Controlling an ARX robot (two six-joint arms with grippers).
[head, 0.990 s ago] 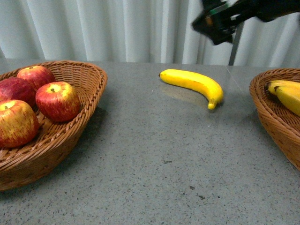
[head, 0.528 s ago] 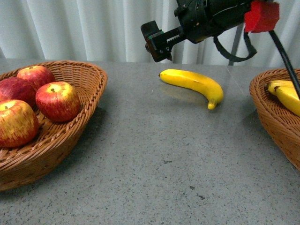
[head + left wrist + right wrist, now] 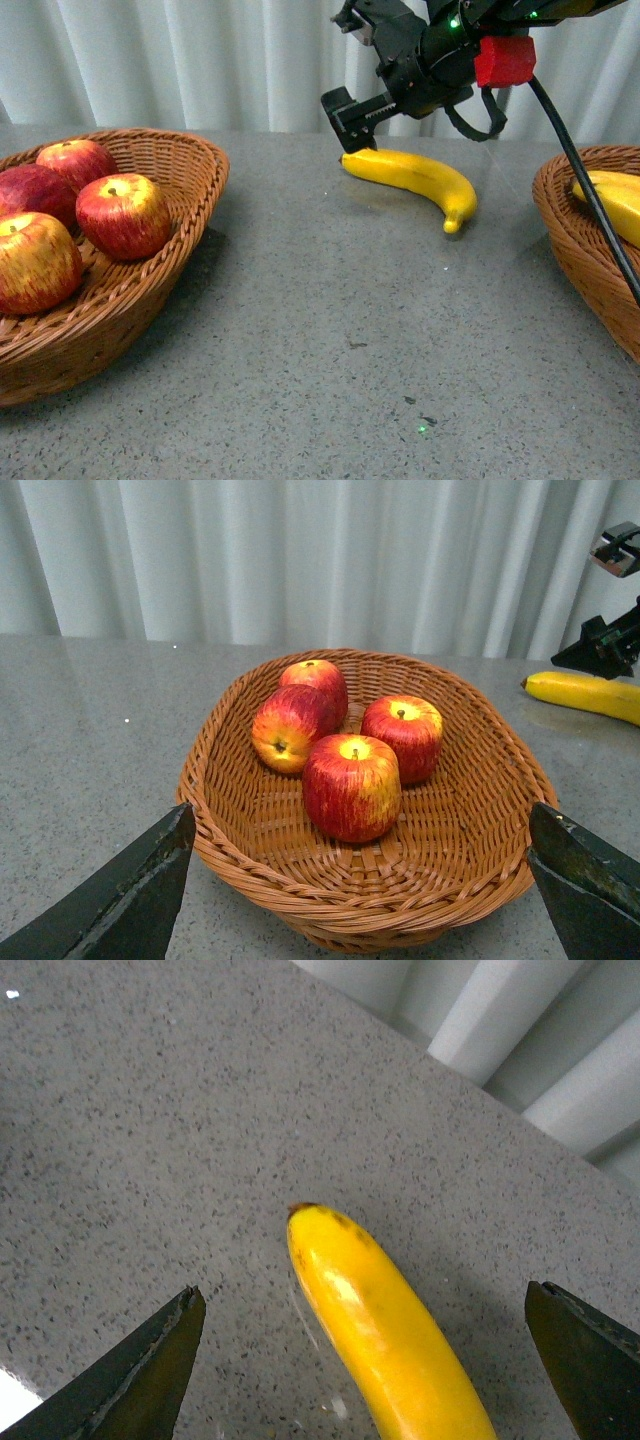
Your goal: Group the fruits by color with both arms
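A grey speckled table top [image 3: 300, 340] fills the lower part of the front view. It looks like polished stone, but this is not sure. A few small dark marks [image 3: 427, 420] lie near its front edge. Behind it hangs a white pleated curtain [image 3: 200, 60] — softly lit, across the whole back.

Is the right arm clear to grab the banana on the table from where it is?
Probably yes. The right gripper hangs open over one end of the banana, fingers either side, nothing in between.
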